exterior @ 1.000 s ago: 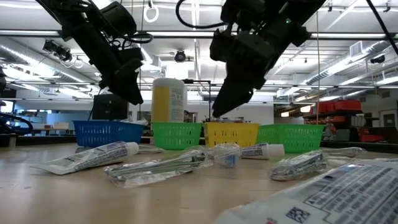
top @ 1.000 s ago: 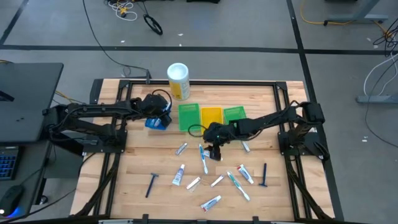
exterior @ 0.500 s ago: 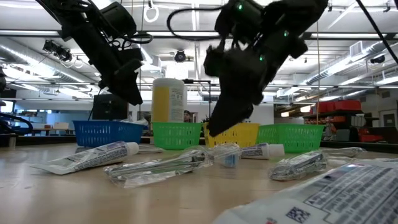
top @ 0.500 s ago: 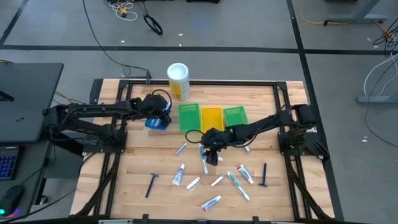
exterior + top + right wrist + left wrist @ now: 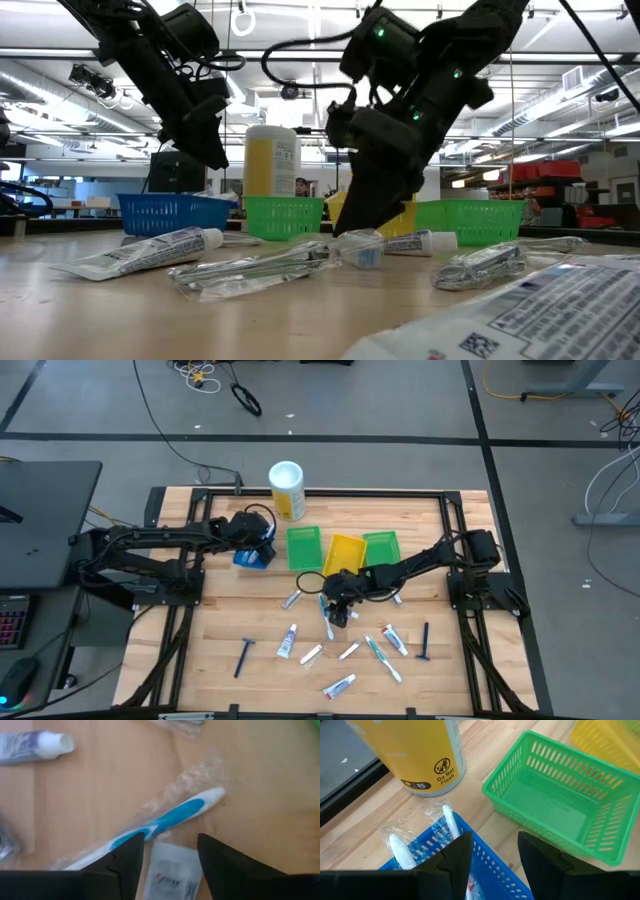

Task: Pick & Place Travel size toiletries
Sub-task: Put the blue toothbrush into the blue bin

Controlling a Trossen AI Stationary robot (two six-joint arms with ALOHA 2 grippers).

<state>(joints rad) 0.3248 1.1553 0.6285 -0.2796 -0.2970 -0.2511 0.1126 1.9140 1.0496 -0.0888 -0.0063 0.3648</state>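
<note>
right hand (image 5: 338, 614): has dropped low over wrapped toothbrush (image 5: 165, 822) on bench (image 5: 220, 630) just below yellow bin (image 5: 343, 548), fingers spread, empty | change: yellow bin knocked askew | left hand (image 5: 262, 548): spread, empty, above blue bin (image 5: 250, 557) | next: likely clamp toothbrush

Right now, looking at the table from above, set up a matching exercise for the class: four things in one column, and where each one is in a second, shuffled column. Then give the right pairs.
Things:
1. tall white-and-yellow canister
2. blue plastic basket
3. dark blue razor
4. open right gripper

Places:
A. lying near the table's front left
B. low over a wrapped white-and-teal toothbrush
C. upright at the table's back edge
D. under the open left gripper, left of the green plastic basket

Pairs: 1-C, 2-D, 3-A, 4-B
</note>
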